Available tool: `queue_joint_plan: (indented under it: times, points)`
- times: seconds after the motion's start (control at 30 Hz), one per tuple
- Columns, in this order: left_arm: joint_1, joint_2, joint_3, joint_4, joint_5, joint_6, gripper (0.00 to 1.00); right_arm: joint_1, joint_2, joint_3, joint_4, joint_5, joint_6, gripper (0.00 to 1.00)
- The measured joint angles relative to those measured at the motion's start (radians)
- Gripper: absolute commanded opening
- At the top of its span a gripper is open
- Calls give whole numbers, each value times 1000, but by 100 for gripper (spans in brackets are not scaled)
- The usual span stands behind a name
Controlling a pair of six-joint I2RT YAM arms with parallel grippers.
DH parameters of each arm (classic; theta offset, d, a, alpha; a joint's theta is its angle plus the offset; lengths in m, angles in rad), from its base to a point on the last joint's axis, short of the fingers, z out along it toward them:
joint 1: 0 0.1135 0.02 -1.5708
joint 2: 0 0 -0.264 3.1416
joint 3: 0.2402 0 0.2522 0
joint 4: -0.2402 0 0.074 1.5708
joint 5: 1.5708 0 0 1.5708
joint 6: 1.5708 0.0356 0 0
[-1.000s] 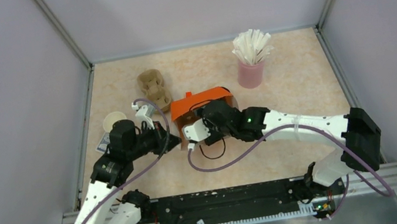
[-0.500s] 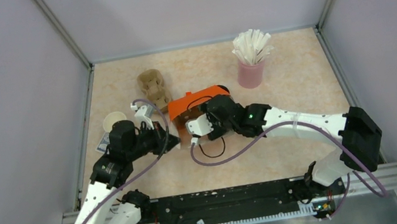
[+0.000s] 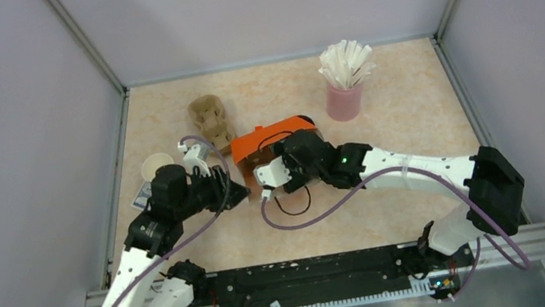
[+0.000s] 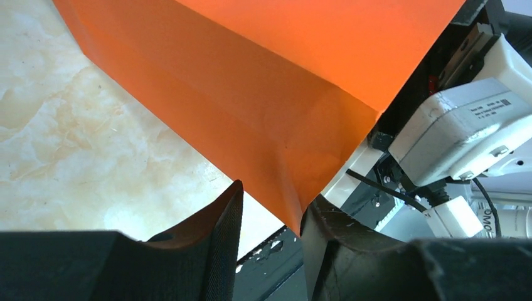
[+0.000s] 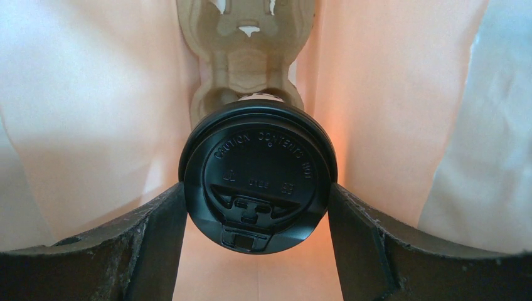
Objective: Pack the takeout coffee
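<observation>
The orange bag [image 3: 271, 136] lies on its side mid-table. In the right wrist view my right gripper [image 5: 257, 188] is shut on the takeout coffee [image 5: 257, 169], one finger pressing each side of its round black lid. Pale bag walls stand to both sides of it, and the cardboard cup carrier [image 5: 244, 37] lies just beyond. My left gripper [image 4: 273, 197] is at the bag's near-left corner [image 3: 239, 195], open. The corner of the orange bag [image 4: 263, 81] hangs between the parted fingers and is not pinched. From above, the right wrist hides the coffee.
The cardboard cup carrier [image 3: 211, 118] lies just behind and left of the bag. A pink cup of white straws [image 3: 344, 98] stands at the back right. A stack of cream cups [image 3: 157, 165] is by the left wall. Metal rails edge the table.
My left gripper's jaws have parted and released the bag's corner. Earlier in the second, the bag and my right gripper shifted slightly away from the arm bases.
</observation>
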Motion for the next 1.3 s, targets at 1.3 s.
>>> queue_joint_plan:
  times: [1.3]
  points:
    - [0,27,19,-2,20,-19,9,-16,23,-66,72,-49,-86,53]
